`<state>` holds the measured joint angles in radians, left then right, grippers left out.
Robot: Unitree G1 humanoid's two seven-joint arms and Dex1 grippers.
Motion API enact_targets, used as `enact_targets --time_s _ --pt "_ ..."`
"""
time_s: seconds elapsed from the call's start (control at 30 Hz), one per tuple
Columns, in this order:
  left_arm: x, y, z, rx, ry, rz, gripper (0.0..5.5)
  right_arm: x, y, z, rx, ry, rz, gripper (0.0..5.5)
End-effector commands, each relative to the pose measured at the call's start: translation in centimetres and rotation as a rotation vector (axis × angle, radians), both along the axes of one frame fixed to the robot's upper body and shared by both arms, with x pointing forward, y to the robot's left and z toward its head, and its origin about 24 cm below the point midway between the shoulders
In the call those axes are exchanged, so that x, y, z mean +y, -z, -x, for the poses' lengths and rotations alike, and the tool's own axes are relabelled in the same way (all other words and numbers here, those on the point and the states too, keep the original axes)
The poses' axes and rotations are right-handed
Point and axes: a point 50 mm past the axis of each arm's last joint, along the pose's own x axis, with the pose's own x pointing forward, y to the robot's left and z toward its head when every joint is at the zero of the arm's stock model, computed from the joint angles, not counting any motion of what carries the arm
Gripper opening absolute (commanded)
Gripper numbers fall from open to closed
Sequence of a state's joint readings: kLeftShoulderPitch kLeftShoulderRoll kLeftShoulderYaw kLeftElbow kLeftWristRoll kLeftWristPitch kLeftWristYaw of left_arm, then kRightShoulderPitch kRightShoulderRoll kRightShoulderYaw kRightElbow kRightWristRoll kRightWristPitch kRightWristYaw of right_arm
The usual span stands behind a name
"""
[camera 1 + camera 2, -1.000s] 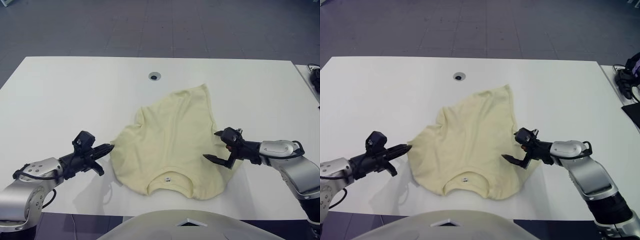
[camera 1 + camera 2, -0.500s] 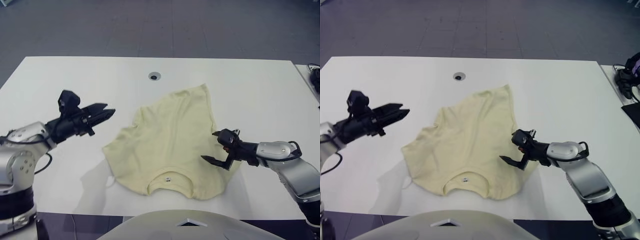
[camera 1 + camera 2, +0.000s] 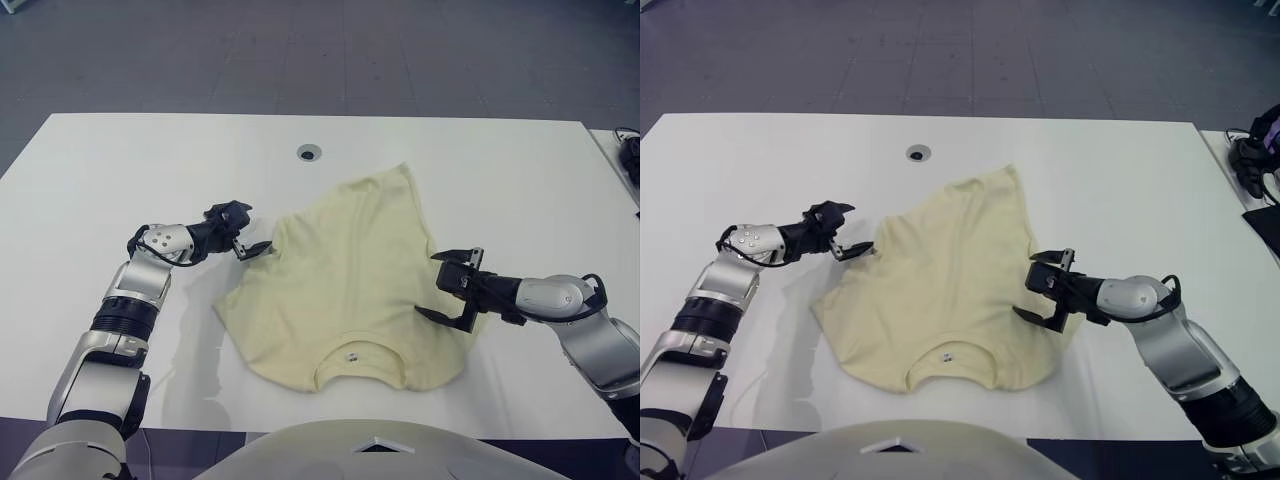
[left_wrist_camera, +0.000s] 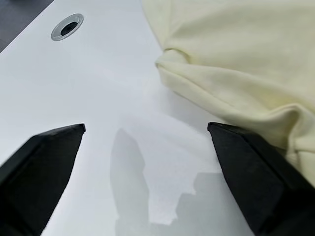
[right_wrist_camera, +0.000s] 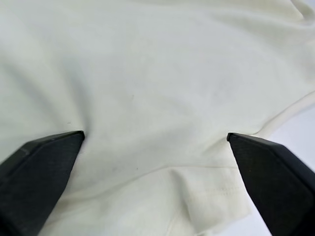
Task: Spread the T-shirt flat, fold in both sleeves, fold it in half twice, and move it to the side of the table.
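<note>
White table (image 3: 120,160), grey tiled floor (image 3: 300,50) behind.
Left end effector (image 3: 250,228): wide open, empty, just beside the T-shirt (image 3: 340,280) at its left edge.
Right end effector (image 3: 430,285): wide open, grips nothing, over the T-shirt's right side.
T-shirt: pale yellow, rumpled, mid-table, collar toward the robot.
Cable hole (image 3: 309,152): beyond the T-shirt.

- No words, numbers or signs can be read here.
- The T-shirt (image 3: 345,265) has a tiny label (image 3: 351,355) just inside its neck. There is a dark mark on the label, but it is too small to read.
</note>
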<state>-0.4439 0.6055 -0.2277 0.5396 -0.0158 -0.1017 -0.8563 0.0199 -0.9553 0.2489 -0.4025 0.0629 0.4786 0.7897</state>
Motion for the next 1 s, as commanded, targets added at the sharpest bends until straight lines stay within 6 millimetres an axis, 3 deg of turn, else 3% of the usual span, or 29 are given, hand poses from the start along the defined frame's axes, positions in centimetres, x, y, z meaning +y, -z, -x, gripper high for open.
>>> enact_targets --time_s 0.03,0.23,0.37,0.53,0.67,0.73,0.83,1.0 --pt "-1.4 0.7 -0.7 0.001 0.05 0.002 5.36 -1.6 2.7 1.0 0.121 0.061 0.113 5.4" --pt "-5.2 2.6 -2.4 -0.012 0.031 0.039 5.36 -1.0 2.3 0.6 0.107 0.036 0.078 5.4" --pt "-6.1 2.6 -4.0 -0.115 -0.089 0.012 5.36 -0.6 2.3 0.9 0.122 0.002 0.068 5.4" --pt "-4.8 -0.6 -6.4 -0.396 -0.381 0.066 5.36 -0.2 2.8 1.4 0.157 -0.054 0.068 5.4" --pt "-5.7 -2.7 -7.0 -0.493 -0.398 0.195 5.36 0.2 3.3 1.9 0.173 -0.079 0.072 5.4" --pt "-5.4 -2.1 -6.9 -0.419 -0.409 0.217 5.36 0.2 3.4 1.8 0.164 -0.072 0.07 5.4" --pt "-4.2 0.0 -6.5 -0.151 -0.519 0.338 5.36 0.2 3.4 1.7 0.153 -0.066 0.068 5.4" --pt "-4.0 2.0 -4.1 0.144 -0.5 0.506 5.36 0.2 3.6 1.8 0.151 -0.057 0.065 5.4"
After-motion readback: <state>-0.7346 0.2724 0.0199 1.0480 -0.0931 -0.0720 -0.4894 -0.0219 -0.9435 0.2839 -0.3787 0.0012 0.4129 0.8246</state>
